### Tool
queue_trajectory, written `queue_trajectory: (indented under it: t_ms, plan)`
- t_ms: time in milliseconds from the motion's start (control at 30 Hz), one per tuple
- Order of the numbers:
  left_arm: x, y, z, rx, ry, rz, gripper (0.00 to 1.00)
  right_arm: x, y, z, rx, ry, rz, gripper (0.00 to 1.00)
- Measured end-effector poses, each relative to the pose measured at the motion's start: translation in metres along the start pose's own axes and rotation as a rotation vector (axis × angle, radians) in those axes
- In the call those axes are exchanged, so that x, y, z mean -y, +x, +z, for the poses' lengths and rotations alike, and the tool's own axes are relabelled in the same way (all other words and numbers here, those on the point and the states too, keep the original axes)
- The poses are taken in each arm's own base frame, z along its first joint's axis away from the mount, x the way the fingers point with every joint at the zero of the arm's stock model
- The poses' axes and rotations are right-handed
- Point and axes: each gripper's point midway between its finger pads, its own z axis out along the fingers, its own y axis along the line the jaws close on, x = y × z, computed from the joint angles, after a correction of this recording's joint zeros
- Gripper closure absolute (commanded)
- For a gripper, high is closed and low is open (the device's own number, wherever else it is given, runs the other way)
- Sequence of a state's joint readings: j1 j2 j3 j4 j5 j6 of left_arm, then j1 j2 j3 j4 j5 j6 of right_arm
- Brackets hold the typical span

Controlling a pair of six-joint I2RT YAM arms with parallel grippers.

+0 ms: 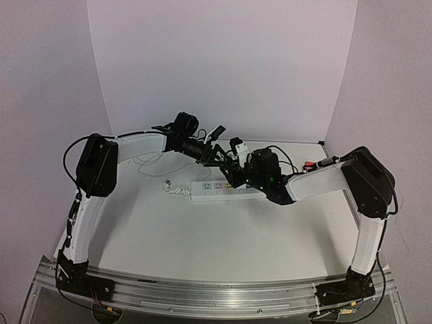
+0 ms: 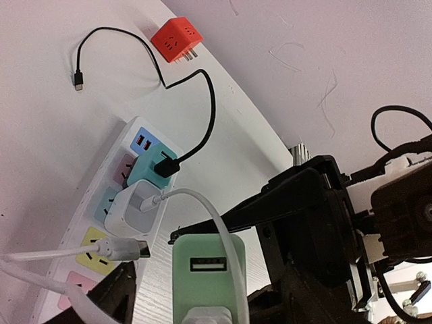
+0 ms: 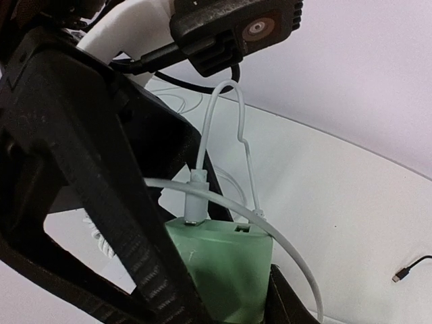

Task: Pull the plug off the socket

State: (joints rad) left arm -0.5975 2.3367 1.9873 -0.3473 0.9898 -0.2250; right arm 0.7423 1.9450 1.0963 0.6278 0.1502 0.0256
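The socket (image 2: pixel 101 223) is a long white strip with coloured outlets; it lies mid-table (image 1: pixel 216 192). A teal plug (image 2: pixel 150 169) with a black cable and a white plug (image 2: pixel 135 206) sit in it. A pale green plug (image 3: pixel 223 270) with a white cable in its top is pinched between the black fingers (image 3: pixel 135 256) of my right gripper (image 3: pixel 229 283). In the left wrist view this green plug (image 2: pixel 208 277) hangs above the table beside the strip, between the spread jaws of my left gripper (image 2: pixel 209 304), with a gap on its left side. Both grippers meet over the strip (image 1: pixel 229 169).
A red cube adapter (image 2: pixel 175 40) lies on the table beyond the strip's far end. The black cable's loose end (image 2: pixel 79 84) rests on the table. A loose white USB connector (image 2: pixel 125 248) hovers over the yellow outlet. White walls close in behind.
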Motion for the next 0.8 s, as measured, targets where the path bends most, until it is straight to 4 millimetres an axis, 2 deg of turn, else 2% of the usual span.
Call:
queue_trajectory:
  t_ms: [200, 400, 600, 800]
  plan:
    - [-0.002, 0.0, -0.002, 0.002, -0.005, 0.032, 0.08, 0.003, 0.015, -0.003, -0.039, 0.01, 0.029, 1.0]
    - [-0.006, -0.006, -0.011, 0.011, -0.023, 0.087, 0.04, -0.001, 0.029, -0.018, -0.145, -0.016, 0.044, 1.0]
    - [-0.006, -0.026, -0.037, 0.05, -0.056, 0.174, 0.05, -0.021, 0.02, -0.055, -0.254, -0.134, 0.083, 1.0]
    - [0.0, -0.036, -0.057, 0.069, -0.071, 0.244, 0.05, -0.039, 0.023, -0.099, -0.396, -0.243, 0.117, 1.0]
